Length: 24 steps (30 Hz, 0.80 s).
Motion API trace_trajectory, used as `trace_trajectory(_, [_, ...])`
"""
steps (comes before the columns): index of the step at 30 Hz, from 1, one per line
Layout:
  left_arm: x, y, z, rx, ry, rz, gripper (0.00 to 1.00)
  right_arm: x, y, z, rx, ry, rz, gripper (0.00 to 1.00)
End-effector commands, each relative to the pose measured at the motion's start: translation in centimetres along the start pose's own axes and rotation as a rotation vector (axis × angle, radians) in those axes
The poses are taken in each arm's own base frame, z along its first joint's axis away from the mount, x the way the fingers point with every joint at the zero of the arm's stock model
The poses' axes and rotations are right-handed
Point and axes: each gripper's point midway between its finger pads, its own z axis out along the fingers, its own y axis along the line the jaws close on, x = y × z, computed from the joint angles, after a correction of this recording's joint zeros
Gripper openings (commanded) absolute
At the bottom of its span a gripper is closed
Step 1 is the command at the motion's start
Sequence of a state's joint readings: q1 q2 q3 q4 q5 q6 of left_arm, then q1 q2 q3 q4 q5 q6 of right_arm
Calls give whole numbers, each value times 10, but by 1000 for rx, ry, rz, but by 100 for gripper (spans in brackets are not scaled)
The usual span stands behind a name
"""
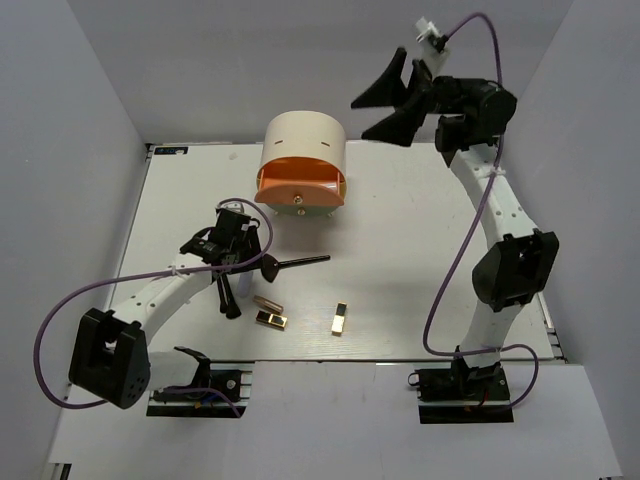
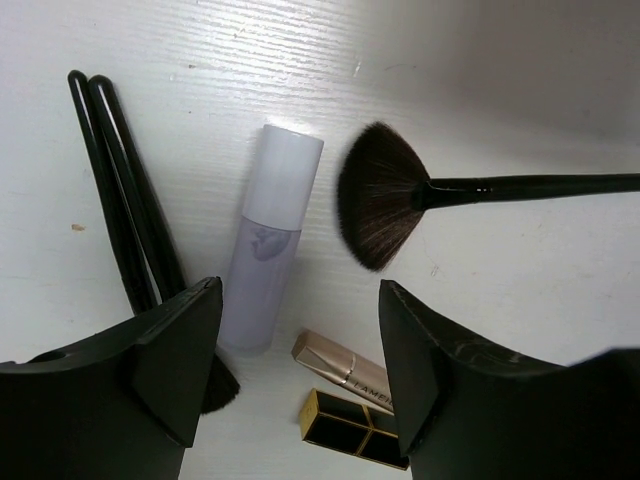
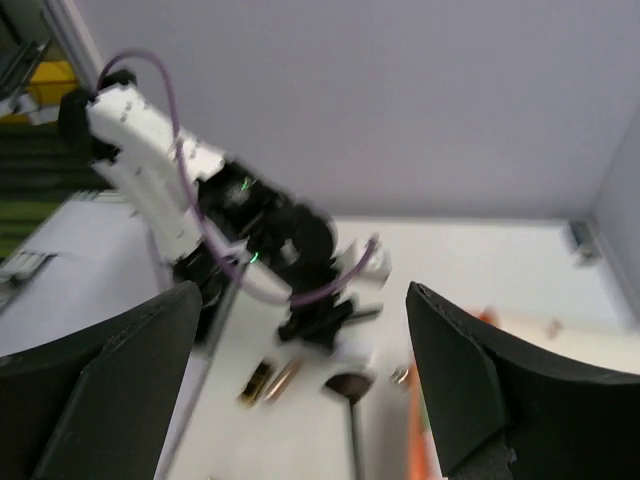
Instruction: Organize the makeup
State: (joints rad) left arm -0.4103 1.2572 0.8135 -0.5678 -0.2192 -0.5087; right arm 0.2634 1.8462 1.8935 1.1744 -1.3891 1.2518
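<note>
From above, finds the left hand (image 1: 230,260) low over the left half of the tabletop (image 1: 430,270), partly open and gripping nothing. Places the fan brush (image 1: 272,267) just beside it, handle running right, and two black brushes (image 1: 228,298) lying together nearer the front. Picks out, toward the near edge, a copper lipstick (image 1: 267,303) close against a gold-and-black case (image 1: 271,320), with a second case (image 1: 340,320) apart to the right. Shows at the back the cream box (image 1: 300,140), its orange drawer (image 1: 300,185) standing out from the front. Catches the right hand (image 1: 392,100) high over the far right corner, spread and likewise empty.

From the left wrist, adds what the arm mostly hides from above: a pale tube (image 2: 268,240) lying flat between the two brushes and the fan head, touching neither, straight ahead of the gap between the open fingers (image 2: 170,360).

From the right wrist, gives only a blurred look down between its own parted fingers (image 3: 480,400) at the left arm; cannot tell the small items apart there.
</note>
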Motion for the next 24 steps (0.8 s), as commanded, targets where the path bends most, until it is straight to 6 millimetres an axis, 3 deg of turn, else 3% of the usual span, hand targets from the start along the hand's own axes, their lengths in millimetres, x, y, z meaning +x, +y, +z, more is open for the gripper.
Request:
trace_trajectory(1, [-15, -6, -9, 43, -52, -8, 74, -75, -6, 19, 121, -184, -224, 89])
trace_trajectory(2, [-16, -6, -9, 46, -56, -4, 74, -100, -16, 21, 214, -251, -211, 89])
trace_trajectory(4, [-14, -6, -8, 45, -50, 1, 75, -116, -25, 31, 313, -279, -306, 89])
trace_trajectory(5, [-14, -6, -8, 44, -45, 3, 75, -126, -44, 22, 473, -282, -416, 89])
trace_trajectory(6, [-13, -3, -4, 32, -35, 2, 75, -118, -49, 36, 502, -280, -434, 89])
trace_trajectory(8, [-8, 2, 1, 11, -3, 8, 74, -100, -61, 33, 574, -306, -403, 89])
trace_trajectory(11, [-3, 6, 6, -4, 39, 25, 72, -67, -55, 40, 481, -280, -288, 89])
trace_trajectory(12, [-2, 5, 7, 0, 48, 30, 69, -48, -59, 42, 471, -260, -229, 89])
trace_trajectory(14, [-1, 8, 12, -5, 87, 38, 66, -39, -54, 44, 480, -235, -248, 78])
trace_trajectory(15, [1, 8, 12, -6, 107, 47, 63, -25, -61, 41, 515, -200, -266, 73])
trace_trajectory(18, [6, 8, 18, 19, 151, 59, 58, -23, -57, 41, 555, -181, -297, 55])
trace_trajectory(19, [5, 10, 19, 22, 158, 64, 57, -18, -57, 40, 568, -163, -304, 45])
trace_trajectory(24, [14, 8, 33, 66, 221, 63, 57, -9, -60, 33, 602, -154, -296, 43])
